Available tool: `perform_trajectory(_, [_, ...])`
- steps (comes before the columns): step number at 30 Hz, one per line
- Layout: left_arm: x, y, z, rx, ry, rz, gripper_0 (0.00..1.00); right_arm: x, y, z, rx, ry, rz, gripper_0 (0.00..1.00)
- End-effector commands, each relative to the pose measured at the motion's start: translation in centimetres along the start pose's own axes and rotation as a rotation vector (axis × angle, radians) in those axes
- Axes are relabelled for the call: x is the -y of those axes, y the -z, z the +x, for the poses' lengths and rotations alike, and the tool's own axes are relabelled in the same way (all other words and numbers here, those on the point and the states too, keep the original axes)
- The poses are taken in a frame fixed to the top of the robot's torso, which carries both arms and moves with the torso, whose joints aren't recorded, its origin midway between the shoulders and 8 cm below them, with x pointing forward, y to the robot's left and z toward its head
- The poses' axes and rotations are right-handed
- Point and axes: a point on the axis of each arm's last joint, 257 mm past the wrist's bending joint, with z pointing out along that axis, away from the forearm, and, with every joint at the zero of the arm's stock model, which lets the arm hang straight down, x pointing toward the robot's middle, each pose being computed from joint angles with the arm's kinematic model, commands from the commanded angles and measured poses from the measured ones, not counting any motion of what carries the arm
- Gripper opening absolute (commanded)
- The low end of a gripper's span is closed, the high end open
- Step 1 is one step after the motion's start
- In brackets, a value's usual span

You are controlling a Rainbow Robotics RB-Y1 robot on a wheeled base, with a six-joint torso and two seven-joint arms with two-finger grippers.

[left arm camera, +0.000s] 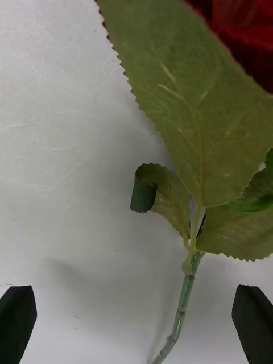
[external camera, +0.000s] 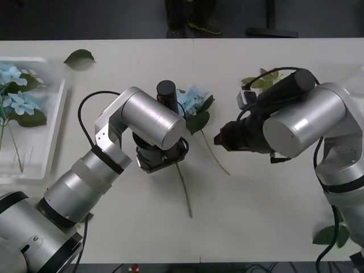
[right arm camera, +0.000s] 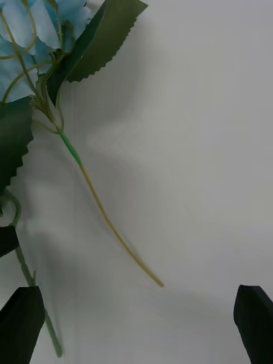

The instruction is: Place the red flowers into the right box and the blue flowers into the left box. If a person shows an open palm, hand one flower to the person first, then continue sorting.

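Note:
A red flower lies at the table's middle. Its dark red head [left arm camera: 244, 34], broad leaf and green stem [left arm camera: 182, 310] sit between the fingers of my open left gripper [left arm camera: 135, 293], which hovers just over them without touching. Its stem [external camera: 185, 193] trails toward me from under the left wrist. A blue flower [external camera: 192, 101] lies just beyond, its thin stem [right arm camera: 108, 219] slanting ahead of my open right gripper [right arm camera: 138, 291], which is low beside it [external camera: 220, 138]. The left box [external camera: 54, 131] holds blue flowers [external camera: 14, 102]. The right box is out of view; the person's legs show beyond the far edge.
A loose leaf [external camera: 79, 57] lies near the far edge behind the left box. Leaf sprigs [external camera: 261, 81] lie behind the right arm, and another leaf [external camera: 330, 234] lies near the front right. The two wrists are close together over the middle.

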Motion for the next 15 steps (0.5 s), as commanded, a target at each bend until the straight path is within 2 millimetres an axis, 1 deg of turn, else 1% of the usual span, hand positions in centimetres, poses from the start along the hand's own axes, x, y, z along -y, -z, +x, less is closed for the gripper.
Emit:
perform_trajectory(1, [2.5,1.4,-0.2,0.021,-0.046,0.048,1.0,0.7,4.4,-1.9,0.032,0.079,-0.003,0.97])
perform_trajectory(2, [2.5,1.4,-0.2,0.021,-0.046,0.048,1.0,0.8,5.7,-1.8,0.026,0.089,-0.008,0.97])
perform_trajectory(3, [2.1,0.3,1.1,-0.007,-0.045,0.035,1.0,0.9,6.6,-1.6,0.02,0.097,-0.016,0.97])
perform_trajectory(4, [2.0,0.2,1.2,-0.01,-0.044,0.031,1.0,0.9,7.3,-1.5,0.019,0.102,-0.02,0.97])
perform_trajectory(5, [1.8,-0.3,1.9,-0.027,-0.041,0.023,1.0,1.2,8.7,-1.2,0.012,0.116,-0.025,0.97])
perform_trajectory(6, [2.0,-0.1,1.5,-0.018,-0.033,0.022,1.0,1.7,10.4,-0.7,-0.004,0.138,-0.031,0.96])
perform_trajectory(8, [1.8,-0.2,1.6,-0.021,-0.03,0.015,1.0,2.1,12.1,0.1,-0.027,0.165,-0.044,0.96])
perform_trajectory(9, [1.9,-0.2,1.6,-0.017,-0.035,0.018,1.0,2.5,13.6,0.6,-0.045,0.189,-0.059,0.97])
perform_trajectory(10, [2.0,-0.3,1.6,-0.013,-0.037,0.018,1.0,2.5,14.4,0.7,-0.043,0.202,-0.078,0.96])
perform_trajectory(11, [2.0,-0.4,1.5,-0.006,-0.042,0.018,1.0,2.5,15.7,0.8,-0.043,0.223,-0.103,0.96])
perform_trajectory(13, [2.1,-0.7,1.6,-0.003,-0.044,0.03,1.0,2.9,17.6,1.4,-0.055,0.25,-0.137,0.96])
perform_trajectory(15, [2.4,-1.0,1.7,0.001,-0.049,0.041,1.0,3.5,18.7,2.3,-0.074,0.269,-0.146,0.97])
